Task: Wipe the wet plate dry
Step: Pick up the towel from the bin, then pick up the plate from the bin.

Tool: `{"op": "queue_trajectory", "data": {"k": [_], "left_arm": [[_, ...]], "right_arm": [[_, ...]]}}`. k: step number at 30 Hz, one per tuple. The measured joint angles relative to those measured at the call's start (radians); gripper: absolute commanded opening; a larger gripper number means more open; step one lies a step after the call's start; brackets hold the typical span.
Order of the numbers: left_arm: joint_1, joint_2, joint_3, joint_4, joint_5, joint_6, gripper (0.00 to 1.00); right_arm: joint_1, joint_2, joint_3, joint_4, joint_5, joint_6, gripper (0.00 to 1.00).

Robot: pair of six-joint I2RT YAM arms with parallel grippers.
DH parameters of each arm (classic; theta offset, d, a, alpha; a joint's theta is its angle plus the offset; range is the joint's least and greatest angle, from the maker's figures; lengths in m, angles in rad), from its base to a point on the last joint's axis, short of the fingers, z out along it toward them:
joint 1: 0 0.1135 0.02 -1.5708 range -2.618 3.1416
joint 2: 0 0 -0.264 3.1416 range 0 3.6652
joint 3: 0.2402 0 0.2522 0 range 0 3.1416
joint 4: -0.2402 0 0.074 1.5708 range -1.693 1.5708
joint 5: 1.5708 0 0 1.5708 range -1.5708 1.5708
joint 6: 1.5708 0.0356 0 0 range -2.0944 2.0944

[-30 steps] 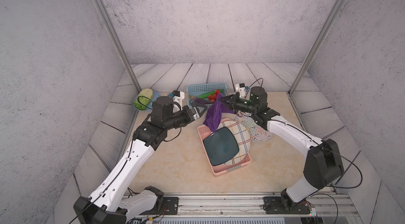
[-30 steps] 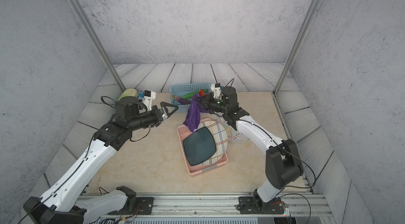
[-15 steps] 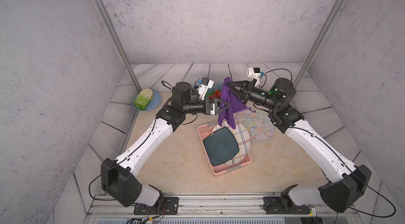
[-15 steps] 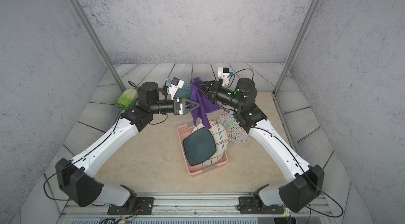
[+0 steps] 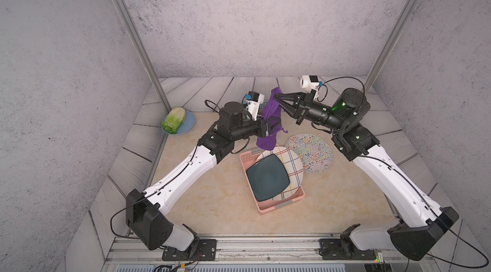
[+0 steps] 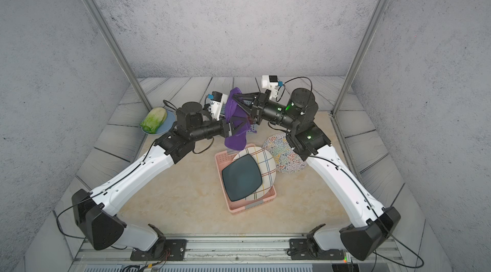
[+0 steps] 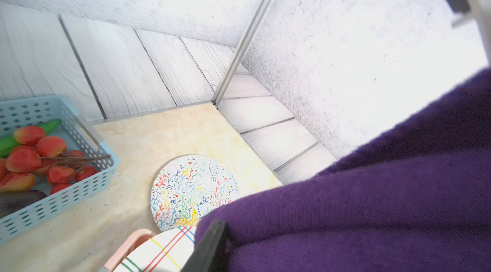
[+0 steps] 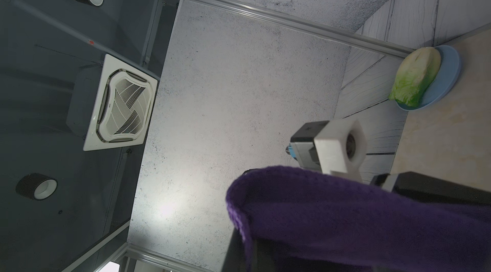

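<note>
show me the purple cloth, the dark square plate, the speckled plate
purple cloth [image 5: 266,142], a top view, its hanging end
dark square plate [image 5: 267,177], a top view, its middle
speckled plate [image 7: 191,191], left wrist view, its middle

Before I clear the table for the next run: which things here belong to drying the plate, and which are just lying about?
In the job: purple cloth, gripped by left hand and right hand; dark square plate, striped plate and speckled plate (which is wet, I cannot tell); pink rack.
Lying about: lettuce on blue plate; blue basket of fruit.
</note>
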Motion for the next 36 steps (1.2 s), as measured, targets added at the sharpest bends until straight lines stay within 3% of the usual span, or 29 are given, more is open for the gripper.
{"op": "queue_trajectory", "data": {"k": [1, 3, 6, 8, 10, 15, 17, 19, 20, 22, 25, 30, 36], "left_arm": [[0.001, 0.000, 0.004, 0.018, -0.014, -0.019, 0.00], [0.001, 0.000, 0.017, 0.049, -0.037, -0.049, 0.00], [0.010, -0.020, 0.025, 0.063, -0.079, -0.078, 0.00], [0.028, -0.050, 0.025, 0.049, -0.108, -0.076, 0.00], [0.056, -0.084, 0.034, 0.017, -0.126, -0.055, 0.00], [0.114, -0.158, 0.130, -0.123, -0.165, 0.055, 0.00], [0.114, -0.200, 0.138, -0.166, -0.175, 0.102, 0.00], [0.114, -0.250, 0.129, -0.214, -0.176, 0.143, 0.00], [0.113, -0.285, 0.112, -0.243, -0.175, 0.166, 0.00], [0.114, -0.345, 0.062, -0.287, -0.175, 0.198, 0.00], [0.114, -0.435, -0.036, -0.366, -0.170, 0.232, 0.00], [0.113, -0.564, -0.201, -0.509, -0.159, 0.249, 0.00], [0.113, -0.672, -0.291, -0.597, -0.151, 0.230, 0.00]], "right_arm": [[0.000, -0.015, -0.010, -0.005, 0.005, 0.000, 0.03], [-0.001, -0.054, -0.045, -0.011, 0.015, 0.000, 0.29], [-0.015, -0.117, -0.104, -0.034, 0.021, -0.025, 0.59], [-0.035, -0.164, -0.138, -0.068, 0.031, -0.061, 0.71], [-0.060, -0.230, -0.182, -0.129, 0.060, -0.120, 0.77], [-0.083, -0.462, -0.342, -0.290, 0.208, -0.286, 0.78], [-0.083, -0.539, -0.421, -0.335, 0.256, -0.340, 0.74], [-0.083, -0.584, -0.492, -0.379, 0.286, -0.393, 0.59], [-0.083, -0.574, -0.520, -0.419, 0.299, -0.429, 0.45], [-0.083, -0.496, -0.529, -0.517, 0.316, -0.496, 0.34], [-0.080, -0.322, -0.509, -0.644, 0.349, -0.599, 0.30], [-0.079, -0.075, -0.500, -0.773, 0.381, -0.743, 0.45], [-0.077, 0.064, -0.507, -0.748, 0.351, -0.797, 0.47]]}}
